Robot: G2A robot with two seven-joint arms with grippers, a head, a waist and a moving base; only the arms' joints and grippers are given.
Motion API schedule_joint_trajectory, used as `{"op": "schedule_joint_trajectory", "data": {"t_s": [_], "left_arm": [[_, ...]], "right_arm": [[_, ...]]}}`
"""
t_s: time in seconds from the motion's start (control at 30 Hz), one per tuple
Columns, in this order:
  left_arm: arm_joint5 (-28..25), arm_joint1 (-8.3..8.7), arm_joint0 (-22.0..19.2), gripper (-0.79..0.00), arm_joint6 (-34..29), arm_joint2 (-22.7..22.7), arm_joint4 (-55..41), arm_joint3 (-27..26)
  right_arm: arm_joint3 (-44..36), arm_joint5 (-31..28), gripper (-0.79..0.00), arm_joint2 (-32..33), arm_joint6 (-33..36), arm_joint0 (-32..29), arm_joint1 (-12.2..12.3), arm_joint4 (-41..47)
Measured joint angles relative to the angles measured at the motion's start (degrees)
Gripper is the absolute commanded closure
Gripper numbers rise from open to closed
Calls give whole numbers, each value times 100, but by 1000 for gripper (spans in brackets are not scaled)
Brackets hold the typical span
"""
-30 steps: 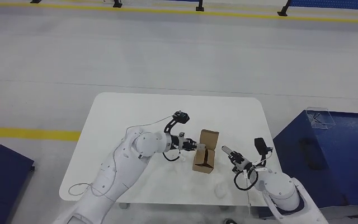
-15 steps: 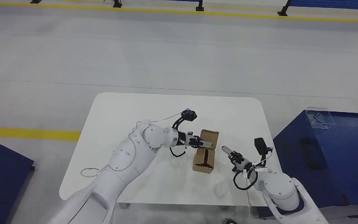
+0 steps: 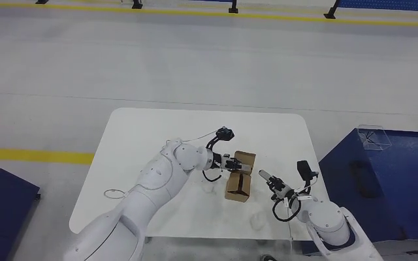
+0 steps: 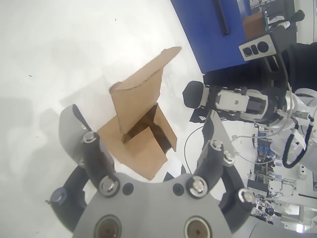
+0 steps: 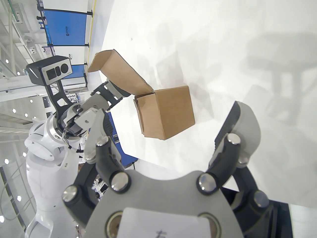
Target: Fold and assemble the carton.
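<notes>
Here the left gripper (image 4: 141,121), spread, seemingly touches the carton (image 4: 138,153).

Top view: high above, looking down and forward, far enough to take in the whole white rectangular table (image 3: 130,150). Left wrist view: close behind the left gripper (image 4: 141,118), facing the small brown cardboard carton (image 4: 133,149). Right wrist view: close behind the right gripper (image 5: 168,112), facing the same carton from the opposite side. Shared by all three: carton and table.

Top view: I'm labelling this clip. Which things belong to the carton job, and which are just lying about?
Job: carton, left gripper, right gripper, table.
Lying about: blue cabinet, clear tray on top of it.
</notes>
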Motion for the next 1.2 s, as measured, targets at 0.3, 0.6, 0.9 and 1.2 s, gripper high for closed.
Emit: {"op": "schedule_joint_trajectory", "data": {"t_s": [0.3,0.6,0.9,1.2], "left_arm": [[-73,-205,-74,-336,121,76,25,341],[-209,-283,-138,-311,226,53,104,560],[-342,-282,-148,0,300,-32,151,591],[-411,-261,-104,0,429,-94,283,473]], "right_arm": [[0,0,-785,0,0,0,0,0],[0,0,-785,0,0,0,0,0],[0,0,-785,0,0,0,0,0],[0,0,-785,0,0,0,0,0]]}}
